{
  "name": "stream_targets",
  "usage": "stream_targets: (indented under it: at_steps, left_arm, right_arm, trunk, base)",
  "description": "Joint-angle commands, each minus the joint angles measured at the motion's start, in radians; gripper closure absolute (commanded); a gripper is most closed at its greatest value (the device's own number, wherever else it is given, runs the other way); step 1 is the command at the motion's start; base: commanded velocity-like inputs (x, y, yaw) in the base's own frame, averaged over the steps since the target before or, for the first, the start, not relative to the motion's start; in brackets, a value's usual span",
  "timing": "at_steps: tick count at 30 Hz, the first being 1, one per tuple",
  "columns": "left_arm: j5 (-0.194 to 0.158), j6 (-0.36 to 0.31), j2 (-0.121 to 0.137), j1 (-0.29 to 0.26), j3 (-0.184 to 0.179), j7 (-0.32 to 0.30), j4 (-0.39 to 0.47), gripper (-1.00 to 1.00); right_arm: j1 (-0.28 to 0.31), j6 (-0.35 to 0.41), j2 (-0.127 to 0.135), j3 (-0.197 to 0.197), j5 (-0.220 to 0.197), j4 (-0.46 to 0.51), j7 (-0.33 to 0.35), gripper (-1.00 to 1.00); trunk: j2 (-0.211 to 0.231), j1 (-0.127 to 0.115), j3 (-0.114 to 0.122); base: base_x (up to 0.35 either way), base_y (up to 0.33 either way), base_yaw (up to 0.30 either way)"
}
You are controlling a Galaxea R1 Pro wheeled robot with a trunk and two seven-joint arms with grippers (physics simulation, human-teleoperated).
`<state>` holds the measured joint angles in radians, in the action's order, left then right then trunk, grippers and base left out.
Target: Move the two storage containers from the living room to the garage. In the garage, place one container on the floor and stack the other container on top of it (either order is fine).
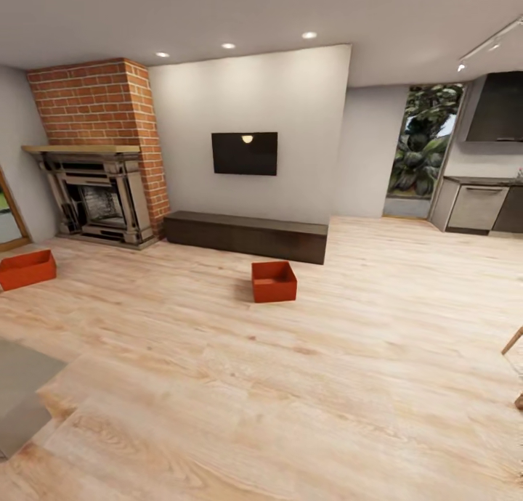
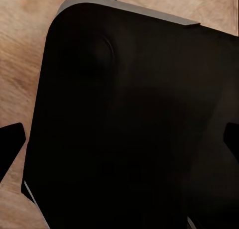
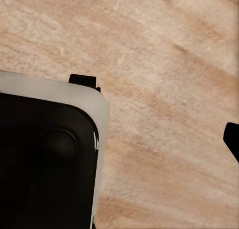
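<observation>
One storage container [image 1: 274,280] is sitting on the light wood floor [image 1: 305,385] just before the long dark bench [image 1: 245,235]; the other container [image 1: 27,269] is lying well apart, near the brick fireplace [image 1: 98,152]. Whether either arm's jaws are standing open, I cannot tell.

A light wood plank floor [image 1: 305,385] carries two orange-red storage containers: one [image 1: 274,281] near the middle, just in front of the long dark bench [image 1: 245,236], the other [image 1: 27,269] well apart at nine o'clock, near the brick fireplace [image 1: 98,196].
</observation>
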<state>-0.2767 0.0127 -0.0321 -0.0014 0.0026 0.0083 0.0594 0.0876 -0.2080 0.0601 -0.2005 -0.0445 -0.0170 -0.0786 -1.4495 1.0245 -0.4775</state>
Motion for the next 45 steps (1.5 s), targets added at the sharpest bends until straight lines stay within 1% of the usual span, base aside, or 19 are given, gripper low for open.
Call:
stream_targets:
  at_steps: [1, 12, 21, 34, 45]
  left_arm:
    - [-0.004, 0.003, -0.001, 0.000, 0.000, 0.001, 0.000, -1.00]
    - [-0.004, 0.005, -0.001, 0.000, -0.001, 0.001, 0.001, -1.00]
    - [-0.007, -0.006, 0.003, 0.000, 0.000, 0.001, 0.000, -1.00]
    - [-0.006, -0.007, 0.000, 0.000, -0.001, 0.001, 0.000, -1.00]
    - [-0.006, -0.007, 0.000, 0.000, -0.001, 0.001, 0.000, -1.00]
  right_arm:
    - [0.001, -0.005, 0.000, -0.007, -0.005, -0.002, -0.003, -1.00]
    - [0.001, -0.008, 0.000, -0.006, -0.005, -0.003, -0.003, -1.00]
    - [0.001, -0.003, 0.000, -0.013, 0.004, -0.003, 0.000, -1.00]
    - [0.001, -0.005, 0.001, -0.015, 0.009, -0.003, 0.000, -1.00]
    - [0.001, -0.005, 0.000, -0.014, 0.008, -0.004, 0.000, -1.00]
  trunk:
    - [0.000, 0.001, -0.001]
    - [0.000, 0.001, -0.001]
    - [0.000, 0.001, -0.001]
    - [0.000, 0.001, -0.001]
    - [0.000, 0.001, -0.001]
  base:
    - [0.322, 0.000, -0.245]
    - [0.322, 0.000, -0.220]
    - [0.322, 0.000, -0.010]
    - [0.322, 0.000, 0.000]
    - [0.322, -0.072, 0.000]
